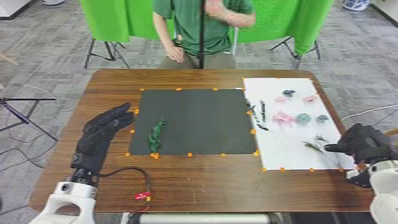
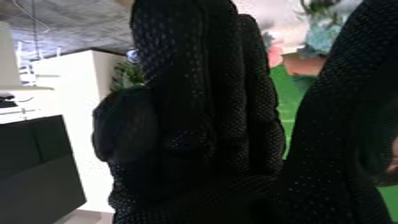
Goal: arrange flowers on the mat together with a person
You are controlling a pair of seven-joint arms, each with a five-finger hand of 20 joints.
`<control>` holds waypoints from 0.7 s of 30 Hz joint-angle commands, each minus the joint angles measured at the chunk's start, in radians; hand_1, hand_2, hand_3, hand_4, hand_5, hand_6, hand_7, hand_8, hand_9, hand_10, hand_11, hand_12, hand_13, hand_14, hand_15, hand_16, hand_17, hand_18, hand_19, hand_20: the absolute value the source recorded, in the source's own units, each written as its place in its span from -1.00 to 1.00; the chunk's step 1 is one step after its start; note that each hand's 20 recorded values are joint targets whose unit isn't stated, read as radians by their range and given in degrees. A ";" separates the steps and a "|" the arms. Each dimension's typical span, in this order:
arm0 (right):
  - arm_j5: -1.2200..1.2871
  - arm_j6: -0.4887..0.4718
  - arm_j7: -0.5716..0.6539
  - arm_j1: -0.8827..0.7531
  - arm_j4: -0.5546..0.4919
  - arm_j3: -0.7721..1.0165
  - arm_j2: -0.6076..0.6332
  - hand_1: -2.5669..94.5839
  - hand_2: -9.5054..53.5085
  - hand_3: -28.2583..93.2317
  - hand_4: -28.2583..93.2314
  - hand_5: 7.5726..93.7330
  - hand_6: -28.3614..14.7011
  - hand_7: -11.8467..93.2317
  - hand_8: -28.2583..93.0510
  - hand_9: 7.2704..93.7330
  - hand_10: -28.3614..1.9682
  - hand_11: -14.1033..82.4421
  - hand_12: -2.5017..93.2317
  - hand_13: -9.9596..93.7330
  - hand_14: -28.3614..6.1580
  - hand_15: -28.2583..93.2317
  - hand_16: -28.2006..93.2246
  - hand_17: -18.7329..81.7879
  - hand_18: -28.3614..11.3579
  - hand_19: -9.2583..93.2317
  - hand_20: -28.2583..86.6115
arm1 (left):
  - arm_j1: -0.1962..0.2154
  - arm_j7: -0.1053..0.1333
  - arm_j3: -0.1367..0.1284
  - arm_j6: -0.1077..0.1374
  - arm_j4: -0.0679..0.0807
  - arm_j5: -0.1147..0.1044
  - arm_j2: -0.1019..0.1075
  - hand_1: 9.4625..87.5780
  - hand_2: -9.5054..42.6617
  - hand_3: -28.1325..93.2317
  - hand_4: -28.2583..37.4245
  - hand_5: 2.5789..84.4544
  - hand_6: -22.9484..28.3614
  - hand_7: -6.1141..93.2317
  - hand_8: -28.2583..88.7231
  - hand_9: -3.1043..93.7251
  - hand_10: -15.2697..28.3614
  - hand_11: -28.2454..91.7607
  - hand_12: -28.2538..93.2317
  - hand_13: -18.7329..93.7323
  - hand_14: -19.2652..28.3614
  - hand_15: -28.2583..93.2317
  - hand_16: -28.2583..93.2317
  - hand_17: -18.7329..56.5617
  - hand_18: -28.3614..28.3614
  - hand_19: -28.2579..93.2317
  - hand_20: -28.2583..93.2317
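Flower Layout: One Sprig on Mat, Stock on Sheet

Left hand [image 1: 108, 120]: positioned at the mat's left side, fingers straight and extended, grasping nothing. Contact with the surface [image 1: 204, 182] cannot be determined. Its place beside the mat suggests standby, with the work area left accessible.

Mat [image 1: 200, 120]: lies flat and serves as the likely display area. Orange tabs [image 1: 189, 155] along its edges probably fix it in position. One green sprig [image 1: 155, 137] lies lengthwise near the left edge, presumably to leave room for further pieces.

Sheet [image 1: 282, 156]: white, adjoining the mat's right edge; likely the supply area. Dark stems [image 1: 263, 111] lie along its left side. Pink flowers [image 1: 282, 118] and teal flowers [image 1: 303, 118] are spread apart, which should ease single-piece pickup. Thin sprigs [image 1: 313, 146] lie nearer the robot.

Right hand [image 1: 362, 142]: located at the sheet's right edge, near the thin sprigs, a position suited to selecting the next piece. In the wrist view, the fingers [image 2: 191, 90] are straight and close together, not clamped on anything visible. Contact with a sprig cannot be confirmed.
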 commanded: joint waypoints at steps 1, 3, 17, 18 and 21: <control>-0.037 0.017 -0.005 0.011 0.045 -0.031 0.003 0.51 -1.00 -1.00 -0.02 0.64 0.28 -0.47 -0.70 0.88 0.13 -0.29 -0.56 1.00 0.39 0.07 -0.10 0.68 0.01 0.96 -0.13 | 0.017 -0.019 -0.001 -0.016 0.000 0.006 0.000 -0.46 -0.91 0.47 -0.63 0.01 0.04 -0.65 -0.61 -0.04 0.27 -0.25 -0.30 -0.08 0.54 -0.28 -0.44 -0.47 0.52 -0.34 -0.22; -0.043 0.033 -0.004 0.013 0.058 -0.042 0.002 0.51 -1.00 -1.00 0.03 0.64 0.30 -0.46 -0.70 0.89 0.14 -0.29 -0.56 1.00 0.40 0.08 -0.10 0.68 0.02 0.97 -0.13 | 0.015 -0.021 -0.001 -0.019 0.002 0.004 -0.001 -0.46 -0.91 0.47 -0.63 0.01 0.03 -0.65 -0.61 -0.04 0.27 -0.25 -0.30 -0.08 0.54 -0.28 -0.44 -0.47 0.52 -0.34 -0.22; 0.087 0.253 0.049 0.004 0.029 -0.071 -0.030 0.84 -1.00 -1.00 0.06 0.90 0.37 -0.42 -0.39 1.00 0.22 -0.03 -0.61 1.00 0.52 0.38 -0.22 0.79 -0.08 1.00 0.23 | 0.019 -0.022 0.001 -0.019 0.001 0.006 -0.011 -0.47 -0.90 0.47 -0.63 0.01 0.04 -0.66 -0.61 -0.04 0.27 -0.25 -0.30 -0.08 0.54 -0.28 -0.44 -0.47 0.52 -0.34 -0.22; 0.101 0.271 0.059 0.000 0.019 -0.074 -0.034 0.84 -1.00 -1.00 0.07 0.90 0.37 -0.42 -0.39 1.00 0.23 -0.02 -0.61 1.00 0.52 0.39 -0.22 0.80 -0.08 1.00 0.23 | 0.015 -0.026 0.001 -0.024 0.003 0.004 -0.010 -0.47 -0.90 0.47 -0.63 0.01 0.04 -0.66 -0.61 -0.04 0.27 -0.25 -0.30 -0.08 0.54 -0.28 -0.44 -0.47 0.52 -0.34 -0.22; 0.167 0.283 0.101 0.001 -0.029 -0.082 -0.048 0.85 -1.00 -1.00 0.09 0.91 0.38 -0.41 -0.39 1.00 0.22 0.01 -0.60 1.00 0.52 0.41 -0.22 0.80 -0.09 1.00 0.24 | 0.014 -0.029 0.001 -0.031 0.003 0.007 -0.012 -0.47 -0.90 0.47 -0.63 0.01 0.04 -0.66 -0.61 -0.04 0.28 -0.25 -0.30 -0.08 0.55 -0.28 -0.44 -0.47 0.52 -0.34 -0.22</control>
